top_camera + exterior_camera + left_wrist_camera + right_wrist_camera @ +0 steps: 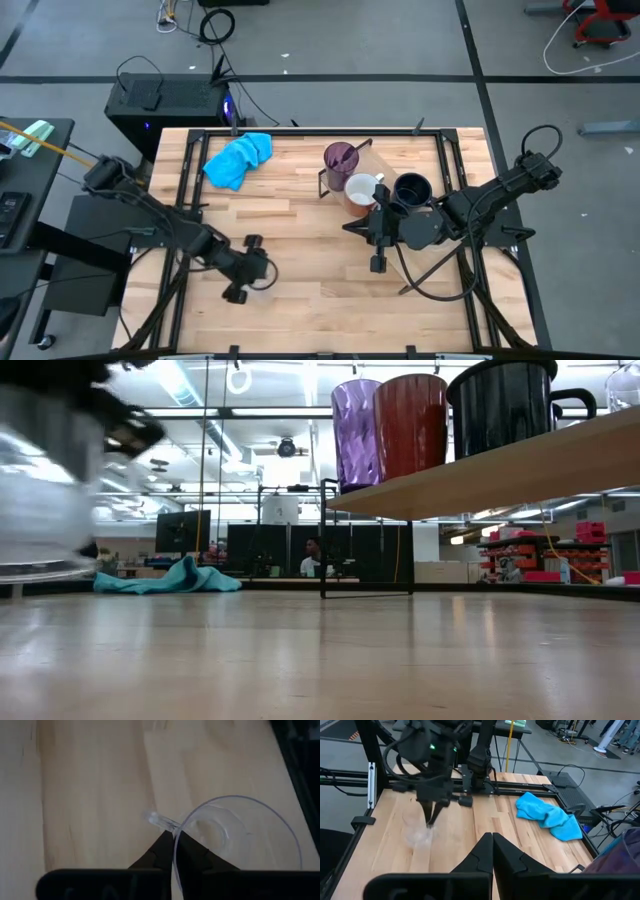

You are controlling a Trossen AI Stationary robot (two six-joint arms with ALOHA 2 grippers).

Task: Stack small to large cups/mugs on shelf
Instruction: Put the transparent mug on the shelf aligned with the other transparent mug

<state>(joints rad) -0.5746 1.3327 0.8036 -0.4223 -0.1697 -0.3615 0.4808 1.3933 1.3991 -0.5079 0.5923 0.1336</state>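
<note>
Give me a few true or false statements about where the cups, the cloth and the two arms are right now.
1. The left gripper pinches the rim of a clear glass. True.
2. The blue cloth lies on the shelf. False: it lies on the table, beside the shelf.
3. The purple tumbler stands on the shelf. True.
4. The right gripper holds a mug. False: its jaws are shut on nothing.

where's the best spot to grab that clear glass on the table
By its rim, coming from above: the clear glass stands upright with its mouth open, so one finger can go inside the wall and one outside. The left gripper already pinches the rim that way.
</note>
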